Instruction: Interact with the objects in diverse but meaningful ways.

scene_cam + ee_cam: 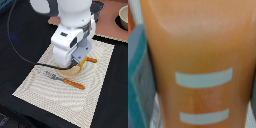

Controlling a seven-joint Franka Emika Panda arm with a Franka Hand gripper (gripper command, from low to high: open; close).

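While blurred, smooth orange block (198, 55) bears 2 pale bars.

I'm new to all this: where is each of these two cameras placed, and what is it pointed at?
Exterior view: off the arm, raised, looking down at a woven placemat on a dark table; the white arm fills the middle, its gripper partly visible.
Wrist view: on the wrist, pressed very close to an orange surface with pale bars; a gripper finger shows at the left edge.
Shared: probably the orange object under the arm, though that is unsure.
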